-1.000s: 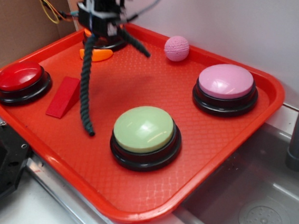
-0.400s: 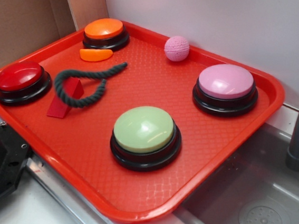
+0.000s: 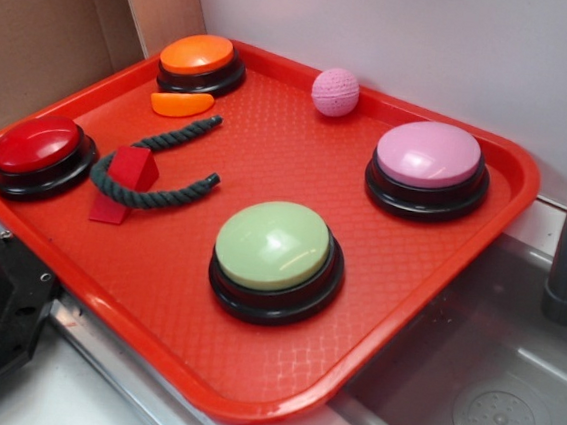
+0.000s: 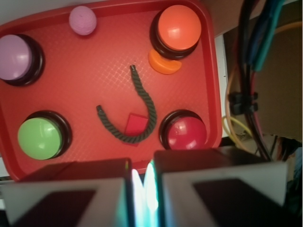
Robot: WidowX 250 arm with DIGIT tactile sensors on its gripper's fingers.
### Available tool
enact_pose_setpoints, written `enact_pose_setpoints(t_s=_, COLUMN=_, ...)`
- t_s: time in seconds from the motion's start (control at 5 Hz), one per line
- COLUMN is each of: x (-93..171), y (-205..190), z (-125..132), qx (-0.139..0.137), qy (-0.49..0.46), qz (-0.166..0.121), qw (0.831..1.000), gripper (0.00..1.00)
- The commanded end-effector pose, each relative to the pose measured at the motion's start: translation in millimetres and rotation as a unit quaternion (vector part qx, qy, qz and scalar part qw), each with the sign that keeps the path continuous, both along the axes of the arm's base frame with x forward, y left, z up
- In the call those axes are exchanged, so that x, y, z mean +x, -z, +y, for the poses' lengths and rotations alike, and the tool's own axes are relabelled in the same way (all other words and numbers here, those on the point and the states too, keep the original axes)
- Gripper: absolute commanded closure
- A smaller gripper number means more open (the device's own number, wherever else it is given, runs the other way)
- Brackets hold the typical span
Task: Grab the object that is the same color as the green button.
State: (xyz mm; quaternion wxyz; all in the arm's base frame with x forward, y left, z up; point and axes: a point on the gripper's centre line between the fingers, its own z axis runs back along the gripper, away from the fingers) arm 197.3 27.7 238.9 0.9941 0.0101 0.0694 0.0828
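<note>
One end effector (image 4: 141,182) fills our wrist view's near edge, its jaws nearly together and holding nothing, while farther out we see the dark green rope (image 3: 152,168) lying curled around the red wedge (image 3: 126,179) on the tray (image 3: 246,390), right of the green button (image 3: 272,244).

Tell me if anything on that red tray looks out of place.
Yes: the dark green twisted rope lies curled in a U over the red wedge near the red dome button, draped across it rather than flat on the red tray.
</note>
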Motion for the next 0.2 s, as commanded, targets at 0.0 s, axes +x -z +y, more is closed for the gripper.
enact_pose_setpoints(t_s=0.0, x=-4.9, y=-12.7, z=2.0, qx=0.003, qy=-0.004, qz=-0.029, qw=1.000, gripper=0.00)
